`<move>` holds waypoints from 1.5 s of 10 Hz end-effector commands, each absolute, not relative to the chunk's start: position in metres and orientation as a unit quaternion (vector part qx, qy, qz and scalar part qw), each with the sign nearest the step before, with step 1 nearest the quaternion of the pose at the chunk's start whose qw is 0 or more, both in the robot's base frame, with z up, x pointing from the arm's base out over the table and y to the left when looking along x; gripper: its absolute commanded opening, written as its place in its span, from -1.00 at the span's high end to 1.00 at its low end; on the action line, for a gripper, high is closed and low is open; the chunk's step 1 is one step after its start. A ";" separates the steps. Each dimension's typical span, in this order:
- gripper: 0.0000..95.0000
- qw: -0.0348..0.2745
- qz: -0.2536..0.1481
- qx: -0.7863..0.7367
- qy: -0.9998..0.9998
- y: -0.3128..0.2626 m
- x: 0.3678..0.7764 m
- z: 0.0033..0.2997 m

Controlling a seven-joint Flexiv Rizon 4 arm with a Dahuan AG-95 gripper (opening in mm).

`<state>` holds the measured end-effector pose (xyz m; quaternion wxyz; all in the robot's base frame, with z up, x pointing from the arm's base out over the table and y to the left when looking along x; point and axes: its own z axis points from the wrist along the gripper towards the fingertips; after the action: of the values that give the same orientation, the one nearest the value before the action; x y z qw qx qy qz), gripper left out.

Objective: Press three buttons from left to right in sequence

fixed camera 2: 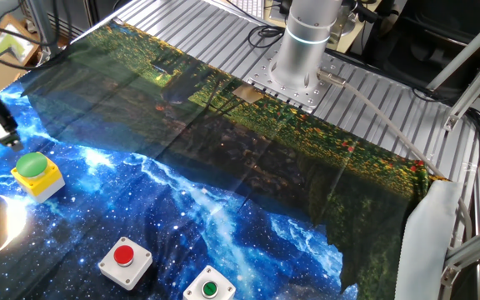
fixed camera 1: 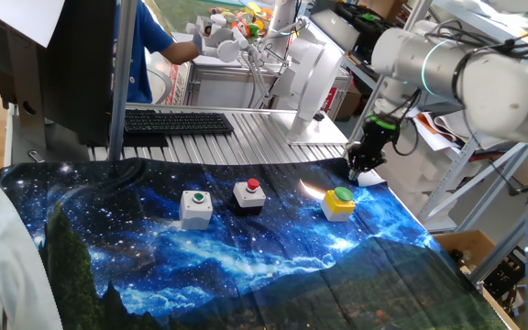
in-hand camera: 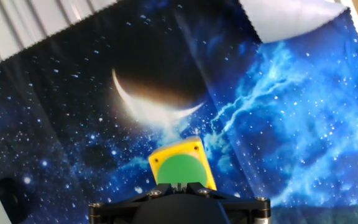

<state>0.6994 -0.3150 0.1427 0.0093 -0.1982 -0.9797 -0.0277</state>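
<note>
Black two-finger gripper (fixed camera 1: 366, 169) pressed together, pointing down, poised above yellow box with green cap (fixed camera 1: 338, 203).

Further along the galaxy-print cloth (fixed camera 1: 246, 257): black-and-white box with red cap (fixed camera 1: 249, 195), then grey-white box with green cap (fixed camera 1: 195, 207). No legible writing anywhere.

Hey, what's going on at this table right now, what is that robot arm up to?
A single robot arm is working over a galaxy-print cloth with three push-button boxes in a row. Its gripper, fingers shut and pointing down, hangs just beyond the yellow box with the green cap, not touching it in the fixed views. The grey-white box with the green cap and the black-and-white box with the red cap sit untouched alongside.
</note>
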 end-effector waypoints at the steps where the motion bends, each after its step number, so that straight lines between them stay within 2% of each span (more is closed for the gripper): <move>1: 1.00 0.018 -0.031 -0.198 -0.980 -0.318 0.706 0.143; 8: 1.00 0.017 -0.031 -0.205 -0.978 -0.311 0.704 0.144; 15: 1.00 0.009 -0.030 -0.207 -0.978 -0.306 0.701 0.129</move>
<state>0.7025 -0.3052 0.1269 0.0081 -0.2069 -0.9779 -0.0291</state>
